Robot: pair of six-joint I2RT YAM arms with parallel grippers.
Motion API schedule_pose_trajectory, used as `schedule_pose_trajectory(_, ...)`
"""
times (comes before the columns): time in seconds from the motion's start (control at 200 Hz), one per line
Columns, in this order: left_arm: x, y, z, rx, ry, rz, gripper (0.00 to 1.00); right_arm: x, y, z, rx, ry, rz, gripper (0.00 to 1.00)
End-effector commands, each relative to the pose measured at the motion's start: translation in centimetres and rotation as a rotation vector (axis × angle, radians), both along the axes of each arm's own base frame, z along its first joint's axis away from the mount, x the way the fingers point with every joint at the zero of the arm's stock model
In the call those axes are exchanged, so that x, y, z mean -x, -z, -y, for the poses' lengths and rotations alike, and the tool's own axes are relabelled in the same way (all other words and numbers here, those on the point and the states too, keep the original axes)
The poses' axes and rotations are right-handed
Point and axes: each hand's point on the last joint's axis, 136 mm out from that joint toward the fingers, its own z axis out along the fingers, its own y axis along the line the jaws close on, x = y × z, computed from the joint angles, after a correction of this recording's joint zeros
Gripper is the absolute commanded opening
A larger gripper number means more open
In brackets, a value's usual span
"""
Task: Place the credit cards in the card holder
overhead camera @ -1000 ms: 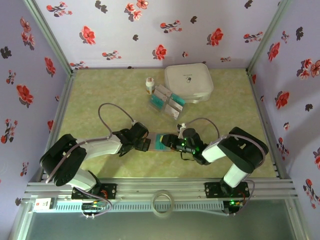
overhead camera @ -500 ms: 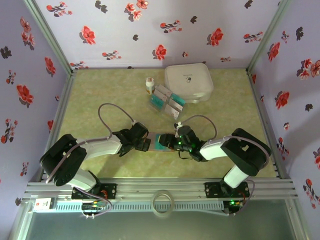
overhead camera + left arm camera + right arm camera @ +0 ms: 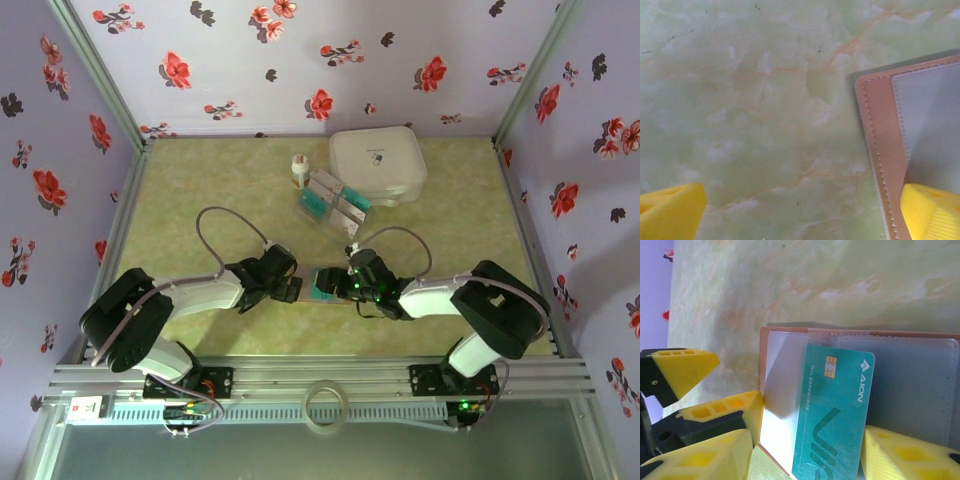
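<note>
Open holder, one teal card on it, the rest apart

The card holder (image 3: 790, 331) lies open and flat at the near middle, reddish-brown with stitched edges and clear plastic pockets. A teal card (image 3: 832, 415) (gold chip, white "AION" print) lies slightly askew on its pockets; whether it is under the plastic is unclear. The other cards (image 3: 333, 203), teal and whitish, lie clustered farther back.

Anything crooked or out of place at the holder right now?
Yes: the teal card lies skewed on the open card holder, its long edges angled against the holder's sleeve edges rather than parallel.
</note>
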Motion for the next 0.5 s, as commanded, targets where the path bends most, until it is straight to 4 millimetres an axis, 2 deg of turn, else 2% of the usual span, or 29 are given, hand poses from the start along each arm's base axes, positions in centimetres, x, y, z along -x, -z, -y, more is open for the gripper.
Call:
schedule_pose_trajectory(0.0,0.9,1.1,-1.0,-0.042,-0.004,-0.026,1.0,0.9,2.8,2.6,0.159,0.024,-0.046,0.58)
schedule_pose_trajectory(0.285,0.9,1.2,-0.9,-0.039,-0.005,-0.027,1.0,1.0,2.8,2.5,0.186,0.013,-0.049,0.59)
schedule_pose_trajectory(0.495,0.9,1.2,-0.9,-0.035,-0.005,-0.027,1.0,1.2,2.5,1.6,0.22,-0.015,-0.034,0.6)
